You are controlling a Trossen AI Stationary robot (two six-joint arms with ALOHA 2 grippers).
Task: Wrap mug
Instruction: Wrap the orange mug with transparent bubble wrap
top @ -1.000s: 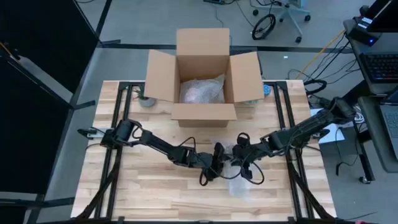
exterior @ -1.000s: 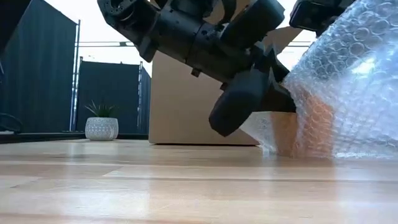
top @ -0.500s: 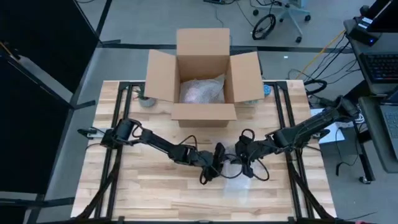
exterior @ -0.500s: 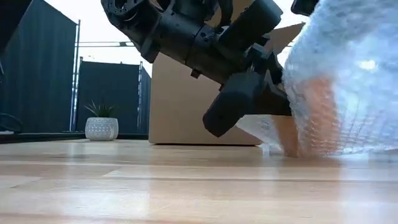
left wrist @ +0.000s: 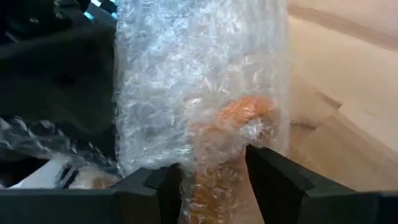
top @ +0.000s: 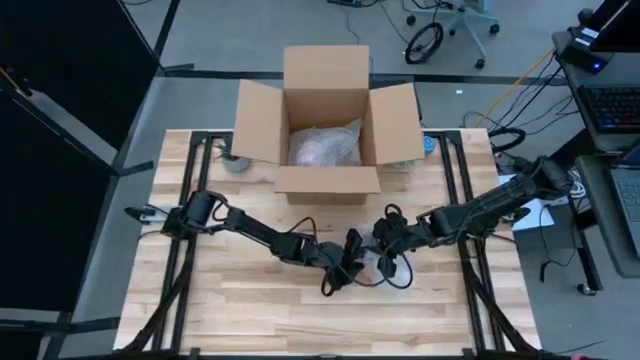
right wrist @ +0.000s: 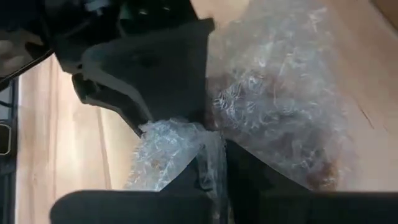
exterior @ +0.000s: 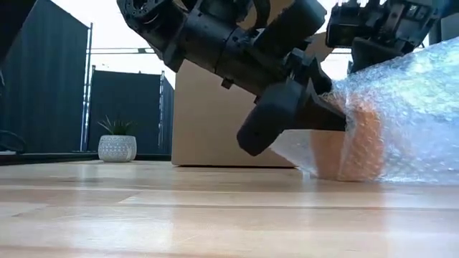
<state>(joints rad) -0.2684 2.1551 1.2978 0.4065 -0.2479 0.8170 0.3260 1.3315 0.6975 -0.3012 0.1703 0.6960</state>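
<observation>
Two grippers meet at the mug (exterior: 351,143), which lies on the worktop (top: 240,310) on the near side of the cardboard box (top: 328,120), well apart from it. The orange mug is already inside a sleeve of bubble wrap (left wrist: 199,81); its colour shows through the film in the low and left wrist views. By that, the wrapping looks well advanced: the body is covered, but loose wrap trails beyond the mug on the side away from the left arm, so folding or tucking the ends appears to remain.

The left gripper (left wrist: 208,177) has its jaws clamped on the bubble wrap, one finger on each side of the covered mug. The right gripper (right wrist: 214,165) has its jaws together on a bunched edge of the wrap, right beside the left gripper's dark body.

The cardboard box stands open with another bubble-wrapped bundle (top: 325,145) inside it. A small potted plant (exterior: 117,143) sits at the box's left, towards the worktop's far edge, clear of the work. Beyond the worktop are cables and an office chair (top: 455,20). The main hindrance is the crowding itself: both grippers and their cables are tight together over the mug, leaving little room for the next fold.
</observation>
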